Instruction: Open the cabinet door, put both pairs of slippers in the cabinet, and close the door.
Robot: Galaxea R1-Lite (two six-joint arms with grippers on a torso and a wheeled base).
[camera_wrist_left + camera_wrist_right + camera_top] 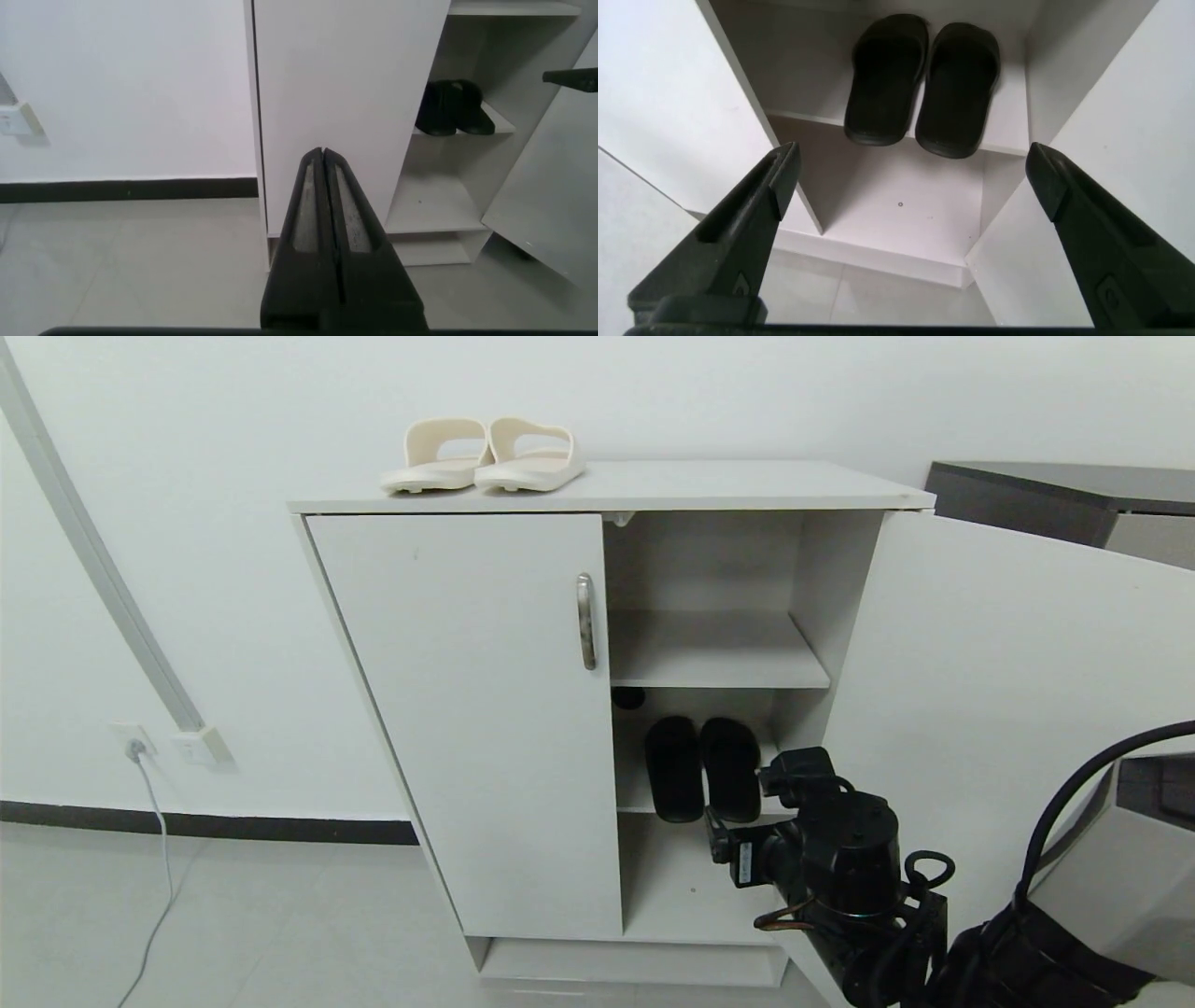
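Observation:
A pair of cream slippers lies on top of the white cabinet. The cabinet's right door stands wide open, while the left door with its metal handle is closed. A pair of black slippers rests side by side on the middle shelf. My right gripper hovers open just in front of that shelf and holds nothing. My left gripper is shut and empty, low down in front of the closed door.
The upper shelf and bottom compartment are bare. A dark grey counter stands behind the open door. A wall socket with a white cable is at the left. Tiled floor spreads before the cabinet.

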